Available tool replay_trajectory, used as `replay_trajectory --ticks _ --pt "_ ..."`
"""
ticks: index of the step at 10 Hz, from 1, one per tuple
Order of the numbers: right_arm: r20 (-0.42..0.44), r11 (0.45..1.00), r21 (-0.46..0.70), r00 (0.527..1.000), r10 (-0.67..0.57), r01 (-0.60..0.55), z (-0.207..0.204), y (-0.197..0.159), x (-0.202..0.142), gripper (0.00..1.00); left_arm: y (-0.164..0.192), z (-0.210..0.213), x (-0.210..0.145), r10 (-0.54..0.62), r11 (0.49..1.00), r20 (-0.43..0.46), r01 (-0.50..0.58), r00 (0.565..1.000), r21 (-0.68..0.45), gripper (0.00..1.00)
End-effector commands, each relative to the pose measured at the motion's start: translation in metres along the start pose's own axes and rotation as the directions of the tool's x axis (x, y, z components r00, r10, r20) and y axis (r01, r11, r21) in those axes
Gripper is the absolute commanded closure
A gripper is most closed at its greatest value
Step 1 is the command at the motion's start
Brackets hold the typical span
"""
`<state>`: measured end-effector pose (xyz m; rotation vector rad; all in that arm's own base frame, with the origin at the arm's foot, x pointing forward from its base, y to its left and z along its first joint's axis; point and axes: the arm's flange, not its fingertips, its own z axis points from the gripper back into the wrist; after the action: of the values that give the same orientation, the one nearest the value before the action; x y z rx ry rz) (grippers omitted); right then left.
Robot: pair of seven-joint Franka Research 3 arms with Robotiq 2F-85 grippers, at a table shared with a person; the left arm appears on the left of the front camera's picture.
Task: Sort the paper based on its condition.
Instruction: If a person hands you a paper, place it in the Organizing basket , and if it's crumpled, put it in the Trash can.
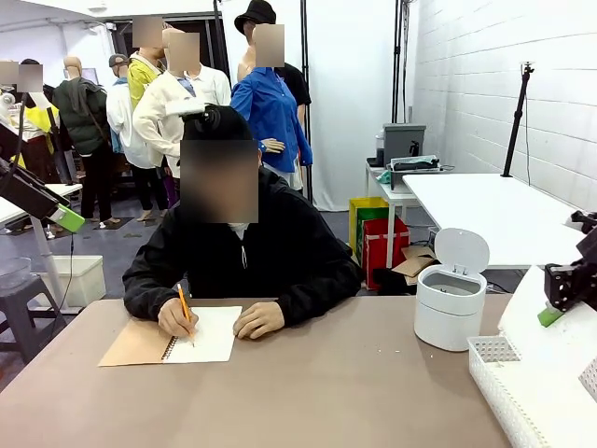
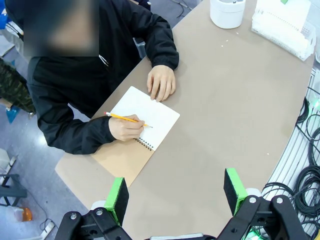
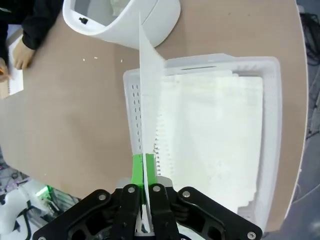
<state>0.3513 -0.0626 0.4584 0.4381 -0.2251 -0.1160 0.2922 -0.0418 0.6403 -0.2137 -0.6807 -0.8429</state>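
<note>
Clamped shut on the paper [image 3: 144, 90] with the right hand [image 3: 145, 170], green pads pressed together with nothing but the thin sheet between them. Gripped in from the sheet's edge; seen edge-on in the right wrist view, upright, rising from the pads towards the white bin [image 3: 125, 20] with its lid up. Straight beneath, the white lattice basket [image 3: 131, 100], with more sheets [image 3: 215, 130] lying flat inside, a ragged punched edge on the side nearer the held sheet. Cannot tell whether the held sheet touches the basket or hangs clear of it.

Spread wide apart with the left hand [image 2: 176, 195], nothing between the pads, hanging high above the near edge of the bench [image 2: 240, 100].

Edges: basket close to the bench's right end, bin just beside its far short side. Beyond the rounded rim in the left wrist view, black cables [image 2: 305, 165] on the floor.

Open room: a broad stretch of bare brown bench top between basket and spiral notebook [image 2: 150, 117]. At the far side, a person in a black top [image 2: 75, 75], writing with a yellow pencil [image 2: 125, 118] in one of the person's hands [image 2: 127, 129], the other of the person's hands [image 2: 161, 82] resting on the page's upper edge. Notebook well apart from bin and basket.
</note>
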Motion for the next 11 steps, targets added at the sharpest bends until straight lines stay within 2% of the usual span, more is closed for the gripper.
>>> replay_trajectory --ticks 1,4,6,11 --pt "-0.005 1.0 0.001 1.0 0.021 -0.021 -0.004 0.013 0.0 1.0 0.001 0.001 -0.001 0.005 1.0 0.003 -0.005 1.0 -0.002 0.0" --pt "-0.006 1.0 0.001 1.0 0.017 -0.017 -0.002 0.007 0.0 1.0 0.001 0.001 -0.001 0.005 1.0 0.003 -0.005 1.0 -0.002 0.0" --pt "-0.065 0.996 0.015 0.994 0.09 -0.089 -0.025 0.004 -0.004 1.0 0.001 0.001 -0.001 0.005 1.0 0.003 -0.005 1.0 -0.002 0.0" --pt "-0.14 0.998 0.016 0.988 0.066 -0.064 -0.055 -0.013 -0.03 1.0 0.001 0.001 -0.001 0.005 1.0 0.003 -0.005 1.0 -0.002 0.0"
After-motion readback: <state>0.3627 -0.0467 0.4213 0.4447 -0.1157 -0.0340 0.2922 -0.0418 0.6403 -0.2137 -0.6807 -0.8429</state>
